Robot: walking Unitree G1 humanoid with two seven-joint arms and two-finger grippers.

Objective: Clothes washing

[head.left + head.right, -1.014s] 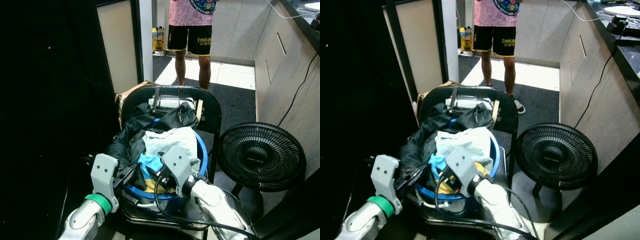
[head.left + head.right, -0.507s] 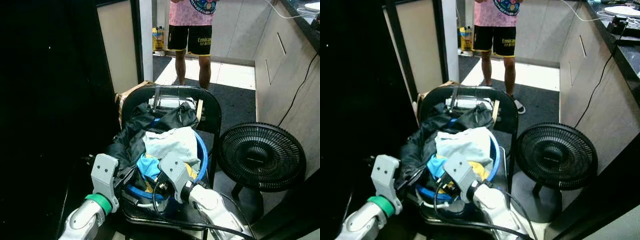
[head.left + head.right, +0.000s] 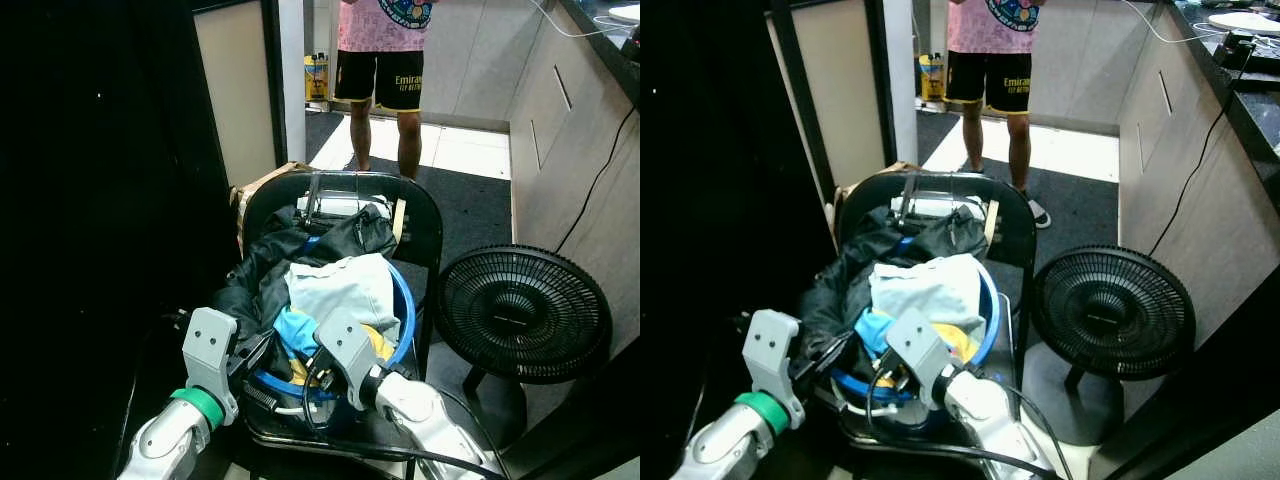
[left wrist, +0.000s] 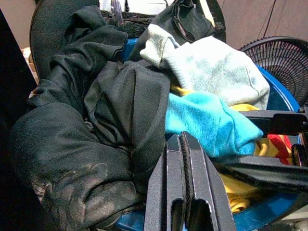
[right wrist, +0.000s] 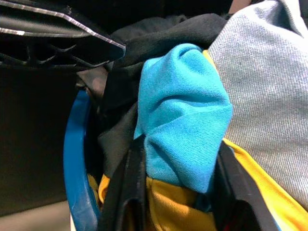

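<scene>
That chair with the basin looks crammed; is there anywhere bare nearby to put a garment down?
Not on the chair: the blue basin heaped with clothes covers its seat, and both grippers crowd its near rim. The fan blocks the floor just right of it. Bare room lies beyond: dark carpet between chair, cabinets and the person, then pale tiles.

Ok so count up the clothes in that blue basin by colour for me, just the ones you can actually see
Black or dark: 1, possibly more, the folds run together
Pale grey-green: 1
Turquoise: 1, between the right claw's fingers, maybe part of the yellow one
Yellow: 1
Red: 1 scrap, too little showing to tell if separate
Total: 3 visible, at least
</scene>
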